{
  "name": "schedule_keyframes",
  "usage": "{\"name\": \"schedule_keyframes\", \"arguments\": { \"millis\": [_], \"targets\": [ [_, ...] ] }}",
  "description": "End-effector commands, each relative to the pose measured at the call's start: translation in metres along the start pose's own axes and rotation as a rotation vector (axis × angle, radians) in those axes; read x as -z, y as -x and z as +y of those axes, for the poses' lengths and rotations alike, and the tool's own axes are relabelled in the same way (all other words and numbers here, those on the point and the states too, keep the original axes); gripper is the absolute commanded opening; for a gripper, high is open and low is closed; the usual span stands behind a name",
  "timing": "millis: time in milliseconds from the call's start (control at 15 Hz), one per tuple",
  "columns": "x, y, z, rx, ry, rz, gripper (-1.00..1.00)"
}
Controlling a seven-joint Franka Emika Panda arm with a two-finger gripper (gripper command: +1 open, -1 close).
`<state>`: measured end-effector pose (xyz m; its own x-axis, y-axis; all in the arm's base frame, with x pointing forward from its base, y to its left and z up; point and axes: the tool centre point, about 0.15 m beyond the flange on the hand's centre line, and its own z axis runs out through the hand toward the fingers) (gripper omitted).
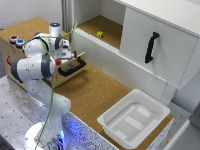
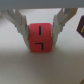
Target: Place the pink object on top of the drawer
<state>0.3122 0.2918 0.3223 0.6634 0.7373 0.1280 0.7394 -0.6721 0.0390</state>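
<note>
Clearly small and light: the pink object [image 2: 41,44], a reddish-pink cube with a dark mark on the face toward the wrist camera. Looks rigid, flat-sided, smooth; not fragile by the look of it, though smooth faces could slip under a loose pinch. Best taken on two opposite flat sides, near mid-height, which is how things stand now.

Sits squarely between the two fingers of the claw [image 2: 40,31]. One pale finger [image 2: 19,25] slants down onto one flank of the cube, its partner onto the other; both appear to touch it, so apparently clamped around the cube, with the blur leaving the exact contact a little uncertain. Pale, plain background behind the cube in the wrist view; whether resting on something or lifted clear cannot be told from there.

Seen from the exterior view, the arm bends over the drawer [image 1: 25,37], the light wooden box at that view's left, its tray pulled open with the black handle [image 1: 72,67] facing the cork surface [image 1: 95,95]. Only a speck of red shows at the claw tip [image 1: 58,62], just inside the open tray, beside the handle. Cork top of the box lies close behind and above that spot, with two small round things, one red, one blue, near its far corner, worth avoiding when setting down.
</note>
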Motion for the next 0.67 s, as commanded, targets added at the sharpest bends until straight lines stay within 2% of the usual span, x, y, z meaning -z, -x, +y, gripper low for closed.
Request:
{"name": "schedule_keyframes", "arguments": {
  "millis": [0,267,600],
  "targets": [
    [0.041,-0.017,-0.011,-0.046,0.044,0.046,-1.00],
    [0.076,-0.037,-0.026,-0.001,0.017,0.067,-1.00],
    [0.122,-0.079,-0.063,0.167,-0.017,0.117,-1.00]
  ]
}}
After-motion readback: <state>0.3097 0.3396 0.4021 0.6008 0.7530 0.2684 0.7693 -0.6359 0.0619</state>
